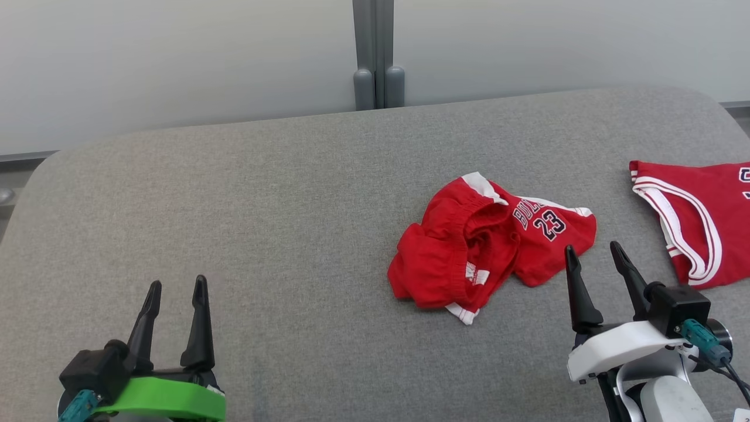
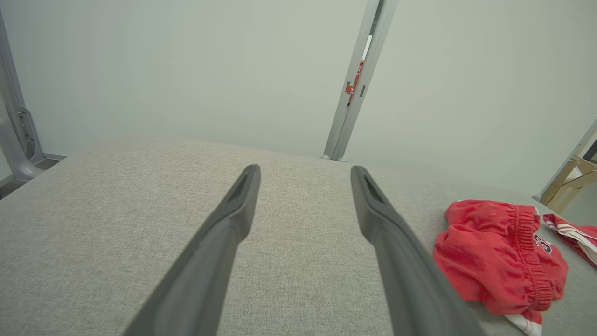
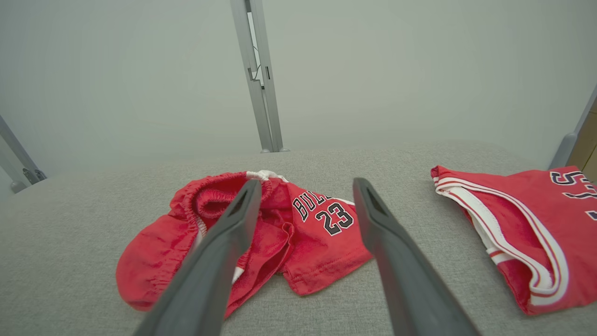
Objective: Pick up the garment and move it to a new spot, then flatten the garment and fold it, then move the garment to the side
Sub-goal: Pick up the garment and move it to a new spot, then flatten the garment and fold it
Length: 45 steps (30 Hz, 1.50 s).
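**Item 1, lower left of the head view:** left gripper [image 1: 177, 282] on a green-collared wrist. Its fingers point up the frame, spread wide and holding nothing. It stands over bare grey fabric-covered table [image 1: 293, 205], well apart from the garment.

**Item 2, lower right:** right gripper [image 1: 592, 248] on a white wrist housing. Its fingers lean slightly left, spread wide and empty. The tips are just beside the garment's near right edge; they do not touch it.

**Item 3, right of centre:** garment [image 1: 457, 258], a pair of red shorts crumpled in a heap on the table.
- The elastic waistband gapes open.
- There is white trim at the hems.
- A dark "23" with lettering above it faces up.

**Item 4, right edge:** red jersey [image 1: 697, 217] with a white-striped armhole. It lies flat, apart from the shorts, and is cut off by the frame.

**Item 5, top of frame:** pale wall panels with a grey post [image 1: 378, 53] behind the table.
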Available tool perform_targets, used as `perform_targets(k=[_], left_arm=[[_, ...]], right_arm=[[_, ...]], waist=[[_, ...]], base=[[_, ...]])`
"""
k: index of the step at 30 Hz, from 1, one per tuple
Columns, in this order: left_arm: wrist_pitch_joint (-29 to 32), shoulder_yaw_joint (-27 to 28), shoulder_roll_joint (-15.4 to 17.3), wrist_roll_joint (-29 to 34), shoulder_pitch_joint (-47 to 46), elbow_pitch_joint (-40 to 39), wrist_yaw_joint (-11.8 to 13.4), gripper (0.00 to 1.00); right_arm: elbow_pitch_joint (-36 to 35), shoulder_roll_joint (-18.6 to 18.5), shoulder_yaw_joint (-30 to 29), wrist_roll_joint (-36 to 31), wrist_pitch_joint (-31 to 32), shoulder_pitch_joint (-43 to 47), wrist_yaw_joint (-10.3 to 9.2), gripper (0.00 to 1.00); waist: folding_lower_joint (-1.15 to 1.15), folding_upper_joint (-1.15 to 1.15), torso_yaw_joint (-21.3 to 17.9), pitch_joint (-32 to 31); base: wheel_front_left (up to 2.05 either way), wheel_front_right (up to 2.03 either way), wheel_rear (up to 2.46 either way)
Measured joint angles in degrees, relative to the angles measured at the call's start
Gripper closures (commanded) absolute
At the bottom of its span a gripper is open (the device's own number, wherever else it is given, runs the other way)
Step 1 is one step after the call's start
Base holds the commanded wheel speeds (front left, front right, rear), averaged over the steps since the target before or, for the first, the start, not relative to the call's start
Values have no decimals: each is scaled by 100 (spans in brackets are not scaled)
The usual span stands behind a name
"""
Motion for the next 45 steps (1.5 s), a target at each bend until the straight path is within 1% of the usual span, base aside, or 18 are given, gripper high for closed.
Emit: perform_targets(k=[5, 12, 17, 24, 36, 45], left_arm=[[1, 249, -145, 115, 220, -93, -16, 0], [1, 458, -133, 419, 325, -60, -31, 0], [1, 566, -152, 458, 387, 20, -32, 0], [1, 589, -229, 499, 409, 25, -36, 0], [1, 616, -290, 516, 404, 115, -136, 0], [1, 621, -327, 561, 397, 199, -167, 0]], right_arm=[[29, 23, -34, -49, 59, 40, 0, 0], [71, 16, -73, -229, 175, 107, 0, 0], [105, 14, -108, -268, 197, 121, 0, 0], [92, 30, -81, -278, 227, 129, 0, 0], [81, 35, -54, -311, 227, 127, 0, 0], [77, 45, -38, -301, 233, 126, 0, 0]], waist=[[0, 0, 27, -92], [0, 0, 47, -166], [0, 0, 54, -208], [0, 0, 59, -200], [0, 0, 54, -131], [0, 0, 11, -120]], base=[[0, 0, 0], [0, 0, 0], [0, 0, 0], [0, 0, 0], [0, 0, 0], [0, 0, 0]])
